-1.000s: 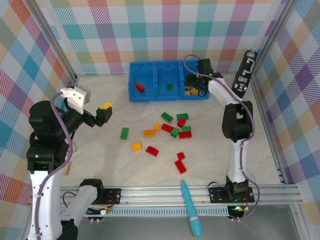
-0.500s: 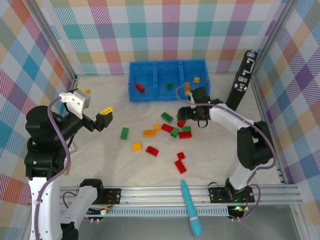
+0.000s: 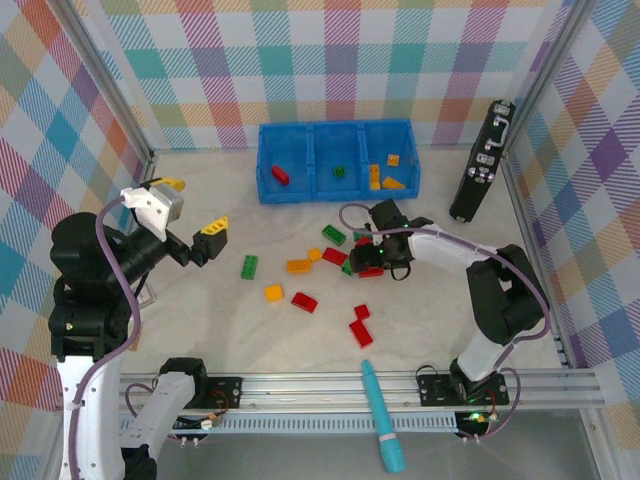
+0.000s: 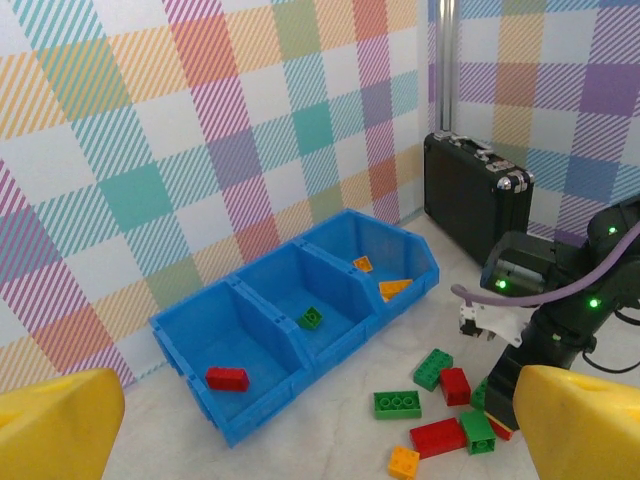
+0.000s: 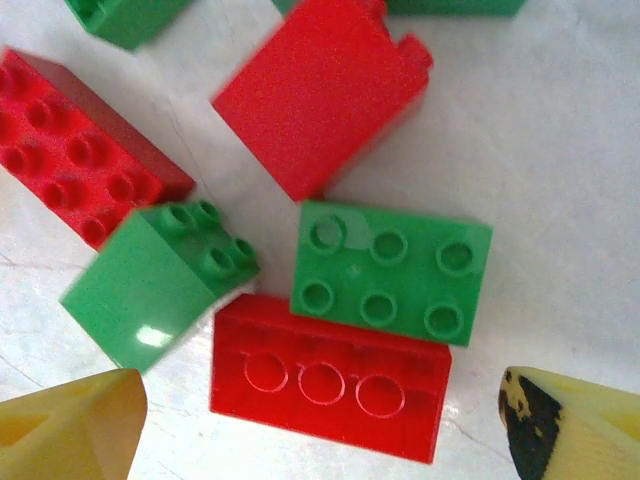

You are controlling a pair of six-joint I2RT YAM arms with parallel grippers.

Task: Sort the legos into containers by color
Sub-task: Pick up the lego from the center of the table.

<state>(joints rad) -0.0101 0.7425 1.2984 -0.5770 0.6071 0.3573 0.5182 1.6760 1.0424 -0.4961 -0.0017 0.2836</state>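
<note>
The blue three-part container [image 3: 300, 194] stands at the back, with a red lego [image 3: 280, 174] in its left part, a green one [image 3: 339, 171] in the middle and orange ones [image 3: 385, 178] on the right. Loose legos lie mid-table, among them a green one [image 3: 249, 266] and an orange one [image 3: 298, 265]. My right gripper [image 3: 364, 257] hangs open, low over a cluster; an upturned red lego [image 5: 330, 375] lies between its fingertips, with a green one [image 5: 390, 270] beside it. My left gripper [image 3: 205, 240] is raised at the left, open and with nothing in it.
A black case stands at the back right. A teal pen-like tool [image 3: 382, 430] lies across the near metal rail [image 3: 300, 385]. More red legos [image 3: 361, 333] lie nearer the front. Checkered walls close in the sides and back.
My right arm has swung from the container's right part down to the cluster of legos mid-table, and its jaws opened a little wider. The left arm has barely shifted.
</note>
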